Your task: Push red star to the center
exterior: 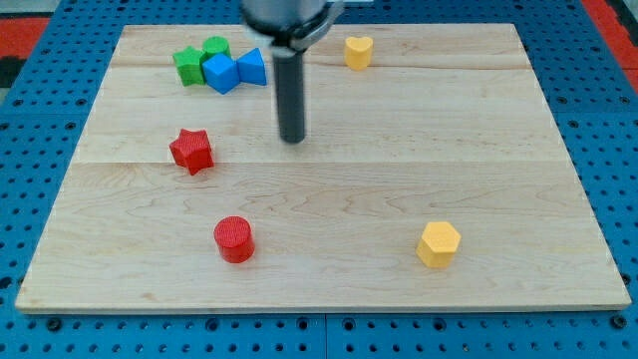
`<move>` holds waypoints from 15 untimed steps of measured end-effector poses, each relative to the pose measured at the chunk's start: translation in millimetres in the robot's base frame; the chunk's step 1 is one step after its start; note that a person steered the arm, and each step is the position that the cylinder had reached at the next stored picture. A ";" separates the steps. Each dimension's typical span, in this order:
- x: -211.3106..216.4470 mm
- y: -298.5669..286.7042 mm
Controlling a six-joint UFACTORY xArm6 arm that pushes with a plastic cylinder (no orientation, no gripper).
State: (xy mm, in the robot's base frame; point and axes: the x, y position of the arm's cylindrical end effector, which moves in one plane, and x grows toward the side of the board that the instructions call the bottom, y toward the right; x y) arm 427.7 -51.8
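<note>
The red star (191,151) lies on the wooden board (329,199) at the view's left, a little above mid-height. My tip (292,140) stands on the board to the right of the star, clearly apart from it, slightly higher in the view. The dark rod rises from the tip to the view's top edge.
A red cylinder (234,239) sits below the star. Two green blocks (199,58), a blue cube-like block (219,73) and a blue triangle (252,67) cluster at the top left. A yellow block (359,51) is at the top, a yellow hexagon (439,244) at the lower right.
</note>
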 end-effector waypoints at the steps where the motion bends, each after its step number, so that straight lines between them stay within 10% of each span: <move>1: 60.8 -23.7; 4: 62.5 -170.3; 7: -37.4 -128.7; 15: -21.2 26.1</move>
State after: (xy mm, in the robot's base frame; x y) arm 406.5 -25.6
